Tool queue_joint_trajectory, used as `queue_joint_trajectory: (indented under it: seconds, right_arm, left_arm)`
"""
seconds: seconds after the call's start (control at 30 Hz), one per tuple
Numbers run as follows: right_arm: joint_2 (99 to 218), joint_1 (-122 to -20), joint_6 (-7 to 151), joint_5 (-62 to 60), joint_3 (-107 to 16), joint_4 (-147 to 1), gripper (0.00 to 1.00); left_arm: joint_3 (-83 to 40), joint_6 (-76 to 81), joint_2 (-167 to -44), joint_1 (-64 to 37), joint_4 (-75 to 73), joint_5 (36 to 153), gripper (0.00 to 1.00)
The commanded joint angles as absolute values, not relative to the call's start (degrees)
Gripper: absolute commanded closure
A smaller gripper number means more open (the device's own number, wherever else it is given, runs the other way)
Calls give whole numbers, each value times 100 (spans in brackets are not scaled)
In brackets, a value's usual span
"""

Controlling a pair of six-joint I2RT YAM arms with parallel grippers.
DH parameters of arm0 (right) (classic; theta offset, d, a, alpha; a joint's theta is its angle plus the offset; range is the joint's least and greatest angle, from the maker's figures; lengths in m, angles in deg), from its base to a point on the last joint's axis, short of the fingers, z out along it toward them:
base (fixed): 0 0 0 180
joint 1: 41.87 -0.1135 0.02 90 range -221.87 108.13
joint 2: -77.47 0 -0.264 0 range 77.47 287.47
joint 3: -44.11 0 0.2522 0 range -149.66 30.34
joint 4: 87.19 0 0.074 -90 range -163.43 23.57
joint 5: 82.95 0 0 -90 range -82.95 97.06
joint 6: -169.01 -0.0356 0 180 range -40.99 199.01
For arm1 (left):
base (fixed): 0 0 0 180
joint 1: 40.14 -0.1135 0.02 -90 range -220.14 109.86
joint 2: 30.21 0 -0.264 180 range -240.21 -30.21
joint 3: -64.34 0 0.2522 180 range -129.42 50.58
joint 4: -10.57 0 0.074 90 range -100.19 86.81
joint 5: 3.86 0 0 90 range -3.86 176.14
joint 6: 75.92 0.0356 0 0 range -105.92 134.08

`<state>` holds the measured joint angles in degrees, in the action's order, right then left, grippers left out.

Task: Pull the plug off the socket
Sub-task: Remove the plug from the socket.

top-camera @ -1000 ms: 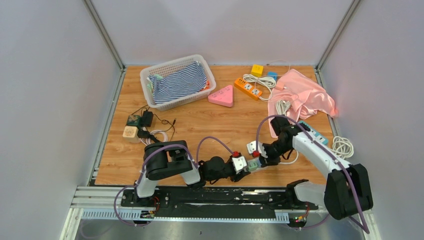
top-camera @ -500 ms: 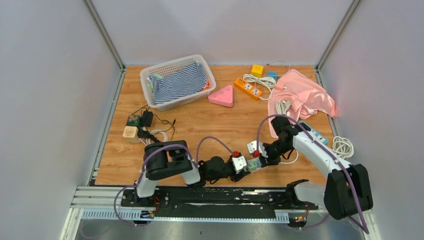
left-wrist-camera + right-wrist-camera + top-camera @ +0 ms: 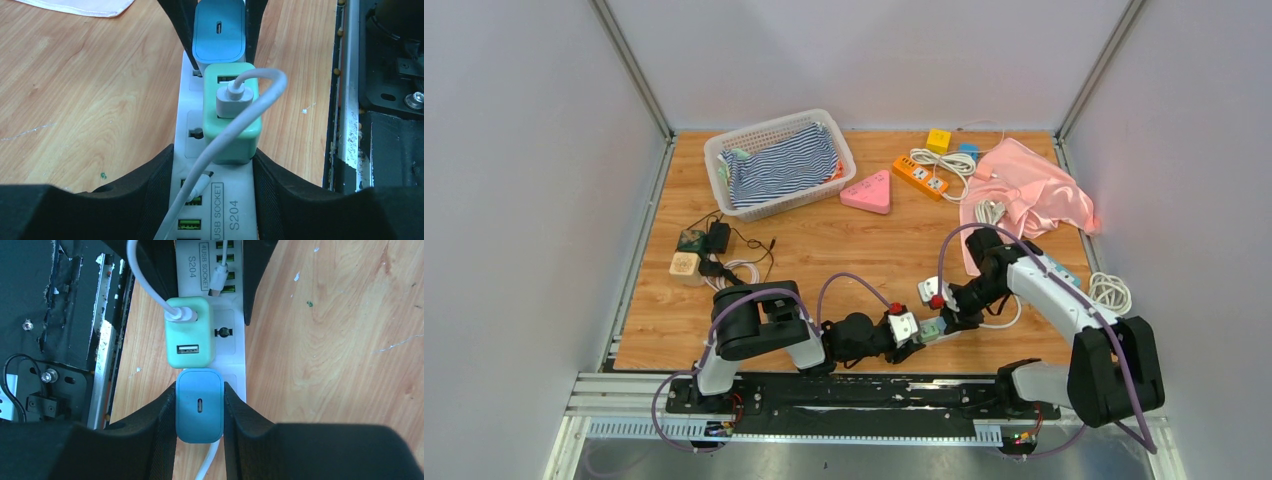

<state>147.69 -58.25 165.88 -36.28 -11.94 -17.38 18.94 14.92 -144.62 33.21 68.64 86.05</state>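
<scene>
A white socket strip [image 3: 215, 200] lies near the table's front edge, and my left gripper [image 3: 212, 195] is shut on its sides at the USB end. A mint-green adapter [image 3: 231, 127] with a white cable sits in the strip. Beyond it, at the strip's end, is the blue plug [image 3: 199, 405]. My right gripper [image 3: 199, 412] is shut on it, both pads flat on its sides. I cannot tell whether its pins are still seated. In the top view both grippers meet at the strip [image 3: 929, 330].
A metal rail [image 3: 345, 100] runs close beside the strip at the table's front edge. Farther back are a white basket [image 3: 769, 122] with striped cloth, a pink triangle [image 3: 868, 192], an orange strip [image 3: 921, 177], pink cloth [image 3: 1029, 190] and small chargers [image 3: 704, 250] at left.
The right wrist has shifted slightly away from the front edge, still gripping the blue plug. The left arm has stayed where it was.
</scene>
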Motion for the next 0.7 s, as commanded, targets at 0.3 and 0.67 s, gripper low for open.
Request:
queue_joint_trajectory:
  seconds: [0.3, 0.67]
  right_arm:
    - [14711, -5638, 16400, -3830, -1436, -1637, 100]
    - [14656, -5499, 16529, -3969, -1561, -1363, 100]
  left_arm:
    - [1852, 1480, -14653, 3343, 6478, 8660, 100]
    - [1872, 1463, -14635, 3343, 6509, 8623, 84]
